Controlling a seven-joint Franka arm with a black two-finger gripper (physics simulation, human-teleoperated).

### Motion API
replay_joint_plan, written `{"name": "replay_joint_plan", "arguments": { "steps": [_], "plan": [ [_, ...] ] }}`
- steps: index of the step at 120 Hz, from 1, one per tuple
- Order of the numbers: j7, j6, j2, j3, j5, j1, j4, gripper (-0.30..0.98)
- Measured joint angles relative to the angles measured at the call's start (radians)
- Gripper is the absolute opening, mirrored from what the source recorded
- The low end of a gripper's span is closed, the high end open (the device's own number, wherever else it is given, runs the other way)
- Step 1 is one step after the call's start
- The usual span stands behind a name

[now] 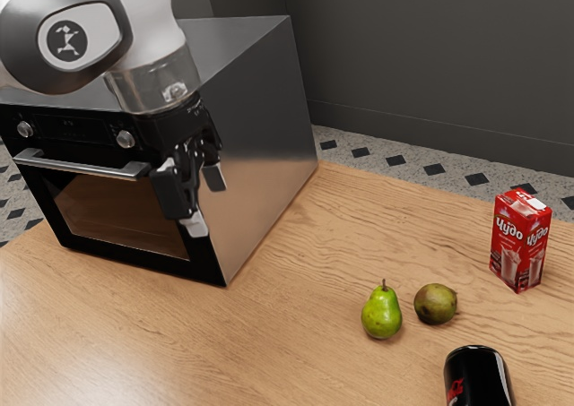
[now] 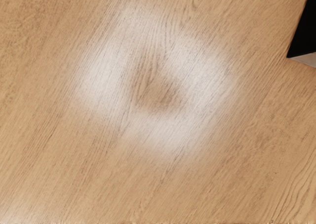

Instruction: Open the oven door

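wooden table (image 1: 117, 343) under everything. oven (image 1: 260, 155) stands on it toward the exterior view's left, front panel facing the open tabletop. oven door (image 1: 117, 218) looks shut, flush with the front. gripper (image 1: 201, 200) hangs in front of the oven by the handle's near end, pointing down, fingers spread well apart, nothing between them. wrist view has mostly wood below the hand, plus a black corner (image 2: 305, 36) of the oven off to one side, so the hand is likely not lined up with the bar yet.

handle (image 1: 81, 164) is a metal bar across the door top. step in hand looks like reaching it: shift along the front toward the bar, turn so one finger can go behind and one stay outside, keep clear of the oven face, close, then pull out and down in an arc, assuming a bottom hinge. a straight pull could slip off; too deep could jam the fingers on the panel.

carton (image 1: 520, 240), can (image 1: 475, 379), pear (image 1: 382, 315), brownish fruit (image 1: 436, 304) sit well apart from the oven, probably not in the way.
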Motion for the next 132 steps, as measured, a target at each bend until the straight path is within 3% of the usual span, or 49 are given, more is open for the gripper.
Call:
{"name": "replay_joint_plan", "arguments": {
  "steps": [16,32,52,72,78,91,132],
  "plan": [
    [-0.003,0.023,-0.044,0.002,0.002,0.003,-0.029,0.69],
    [-0.006,0.0,-0.221,0.031,0.024,0.008,-0.117,0.69],
    [0.036,0.058,-0.242,0.058,0.162,0.094,-0.126,0.69],
    [0.168,0.22,-0.22,0.058,0.215,0.157,-0.151,0.69],
    [0.211,0.254,-0.24,0.045,0.22,0.203,-0.189,0.69],
    [0.31,0.316,-0.259,-0.075,0.207,0.371,-0.234,0.69],
    [0.592,0.444,-0.185,-0.091,0.128,0.511,-0.235,0.69]
  ]
}}
